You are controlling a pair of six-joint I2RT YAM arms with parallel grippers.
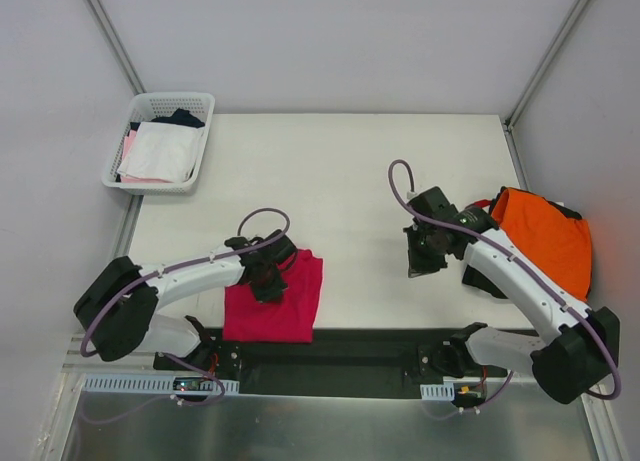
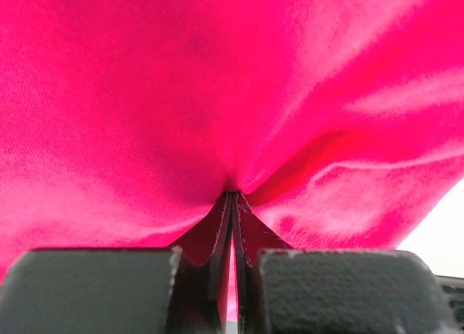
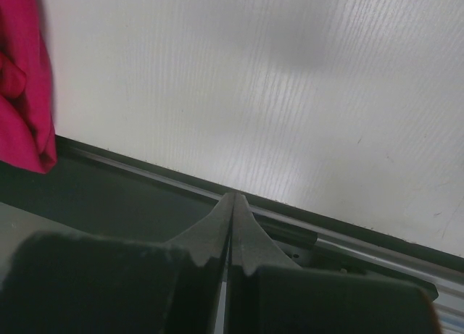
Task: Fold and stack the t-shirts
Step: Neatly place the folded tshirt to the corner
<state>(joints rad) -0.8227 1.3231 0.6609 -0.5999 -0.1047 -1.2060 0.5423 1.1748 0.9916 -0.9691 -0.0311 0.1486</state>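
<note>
Left gripper [image 1: 268, 281] pinches the soft crimson-magenta cloth t-shirt [image 1: 290, 311], part-folded at the near edge of the white table [image 1: 350, 171]; right gripper [image 1: 420, 266] is closed on nothing.
Light and limp, the cloth puckers at the fingertips and will likely sag and drag, so a hem corner looks the better hold. The bright orange cloth t-shirt [image 1: 545, 236] lies crumpled far right.

The crimson t-shirt [image 2: 145, 95] is soft cloth with a faint sheen, creased where it bunches, and the orange t-shirt [image 1: 545, 236] at right is matt cloth. The desk [image 3: 290, 95] is a white matt board with fine parallel ribbing, and the basket [image 1: 205, 103] at far left is white plastic mesh. The jaws on both arms are black, matt and grainy, and the near panel [image 1: 320, 421] is dull, brushed grey metal.
</note>
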